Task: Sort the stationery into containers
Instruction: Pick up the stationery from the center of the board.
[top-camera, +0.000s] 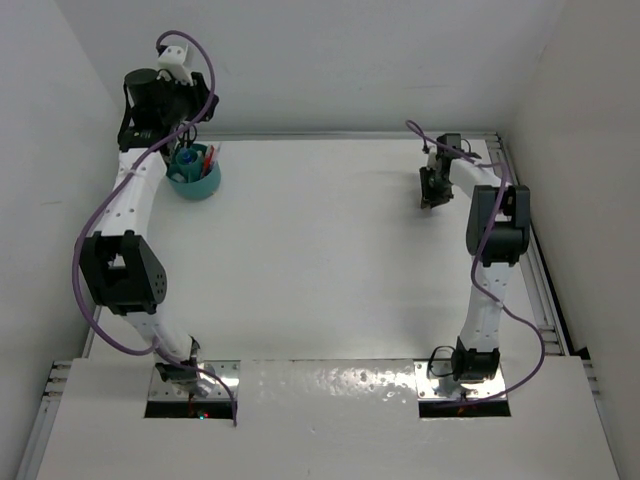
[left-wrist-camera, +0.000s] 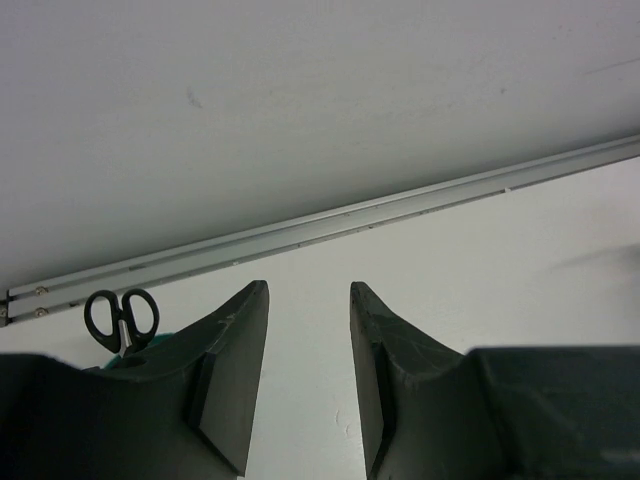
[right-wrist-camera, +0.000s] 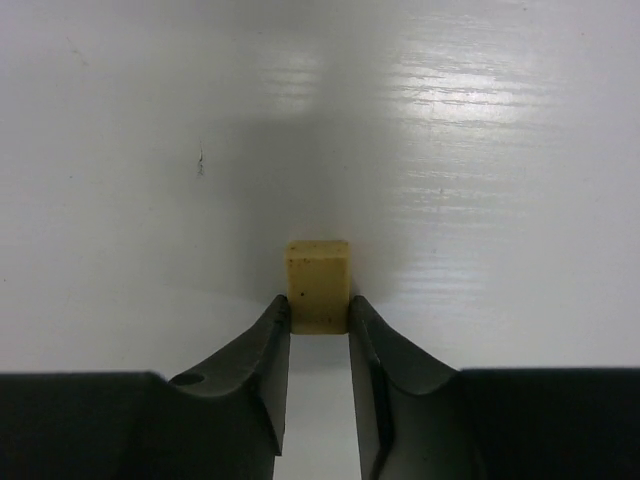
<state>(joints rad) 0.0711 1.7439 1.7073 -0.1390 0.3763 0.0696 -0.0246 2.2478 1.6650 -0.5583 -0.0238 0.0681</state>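
A white table held two robot arms. At its far left corner stood a round teal organiser with red and blue pens upright inside. The left gripper hung over it, fingers parted narrowly with nothing between them. Black scissors stood handles-up in the organiser. Far right, the right gripper was closing on a small beige block resting on the table.

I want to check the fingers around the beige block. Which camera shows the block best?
Right wrist: the beige block sits close up between the fingertips of the right gripper. In the top external view that gripper hides it; the left wrist view misses it.
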